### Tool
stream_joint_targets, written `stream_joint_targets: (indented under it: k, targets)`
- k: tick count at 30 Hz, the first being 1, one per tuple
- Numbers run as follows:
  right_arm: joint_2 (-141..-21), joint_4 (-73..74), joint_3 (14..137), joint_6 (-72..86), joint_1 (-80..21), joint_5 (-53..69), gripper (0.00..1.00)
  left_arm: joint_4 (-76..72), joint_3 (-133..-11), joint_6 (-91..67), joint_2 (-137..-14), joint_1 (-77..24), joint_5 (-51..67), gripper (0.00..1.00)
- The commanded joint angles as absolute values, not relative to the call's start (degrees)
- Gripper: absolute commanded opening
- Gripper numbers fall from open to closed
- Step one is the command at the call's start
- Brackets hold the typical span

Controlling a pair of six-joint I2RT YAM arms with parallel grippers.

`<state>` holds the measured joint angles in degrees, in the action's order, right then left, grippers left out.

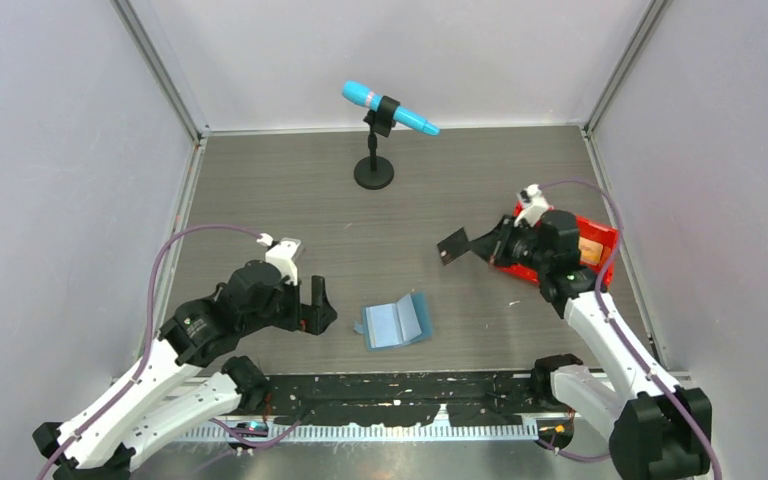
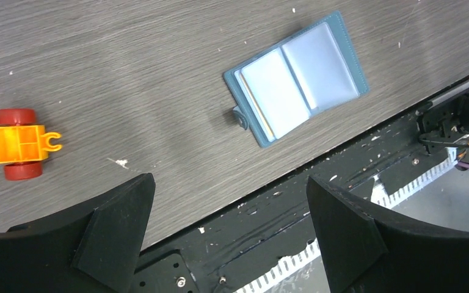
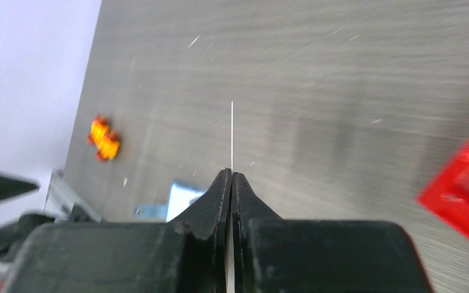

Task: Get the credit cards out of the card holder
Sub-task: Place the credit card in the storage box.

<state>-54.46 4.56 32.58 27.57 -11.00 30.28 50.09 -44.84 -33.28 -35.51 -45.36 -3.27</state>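
The teal-blue card holder [image 1: 397, 321] [image 2: 296, 79] lies open and flat on the table, with its pale blue pockets facing up. A thin yellowish edge [image 2: 259, 113] shows along one pocket. My left gripper [image 1: 322, 305] [image 2: 229, 183] hangs open just left of the card holder and holds nothing. My right gripper [image 1: 480, 245] [image 3: 232, 174] is shut on a dark credit card [image 1: 452, 245], held in the air beside the red bin. In the right wrist view that card shows edge-on as a thin pale line [image 3: 232, 134]. An orange-gold card [image 1: 588, 250] lies in the bin.
The red plastic bin [image 1: 605, 232] [image 3: 464, 189] stands at the right, under the right wrist. A blue microphone on a black stand [image 1: 374, 172] is at the back centre. An orange toy with red wheels [image 2: 12, 143] [image 3: 104, 137] lies by the left arm. Walls enclose three sides.
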Motion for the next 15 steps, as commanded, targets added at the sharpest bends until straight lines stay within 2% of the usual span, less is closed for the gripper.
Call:
stream_joint_targets:
  k: [1,6,15]
  targets:
    - [-51.3,6.7,36.8,26.8,-4.9,19.8,0.05,53.9,-47.2,-29.4,-36.5,-45.4,-5.4,0.99]
    - [-50.9,6.2,37.5,26.5,1.7,11.7,0.05,53.6,-47.3,-28.7,-37.0,-45.4,-2.9,0.99]
    - [-54.2,4.4,37.4,25.1,7.7,6.1,0.05,54.5,-48.1,-26.0,-35.4,-45.4,-4.2,0.99]
